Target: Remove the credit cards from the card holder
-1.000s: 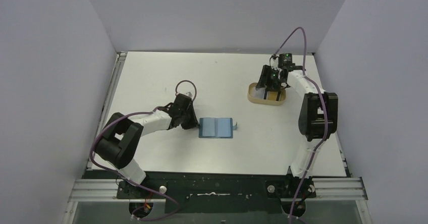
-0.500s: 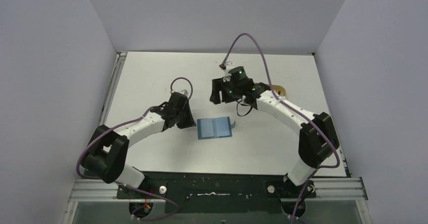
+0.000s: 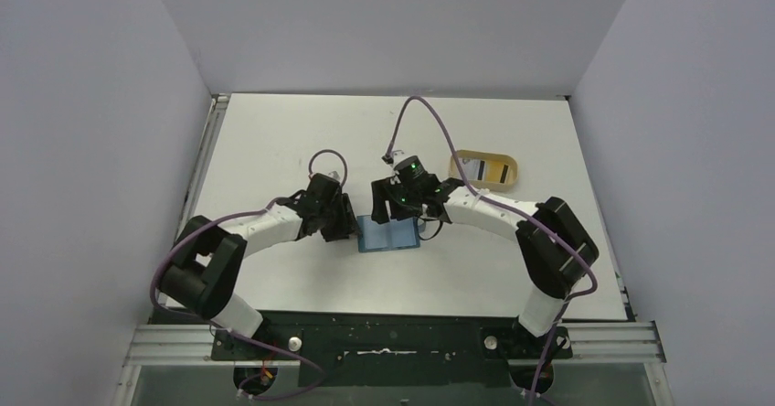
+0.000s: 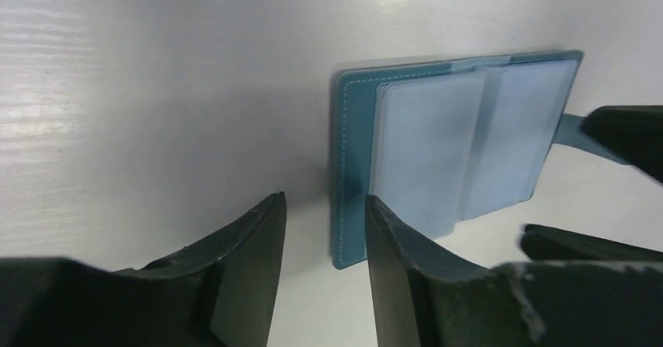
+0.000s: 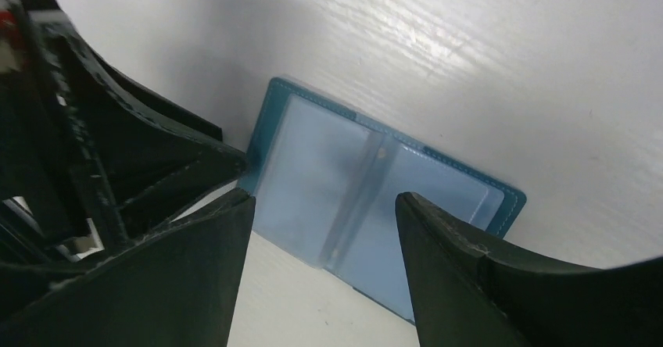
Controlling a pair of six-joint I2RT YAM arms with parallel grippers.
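Over on the left, the left arm sweeps out low across the table, elbow bent, forearm running rightward, and the left gripper sits right at the left edge of the card holder. Its wrist view gives the detail: the two dark fingers are parted with bare table between them, nothing pinched, and the one nearer the holder overlaps the stitched border at its near corner.

Centre stage, the card holder lies opened flat on the table, between the two arms. It's teal-blue with pale stitching round the rim and two clear sleeves side by side, milky and whitish; whether cards sit inside them, I can't tell. The left wrist and overhead views show the short snap tab poking out of the far edge. The right wrist view alone shows a small stud on the centre fold.

On to the right arm: it arcs in from the right, forearm stretched leftward, wrist tipped down over the holder's far side. The right gripper is spread wide, its fingers straddling the open sleeves from above and holding nothing.

Far right, only the overhead view catches it: a tan tray, well apart, with a pale credit card carrying a black stripe inside
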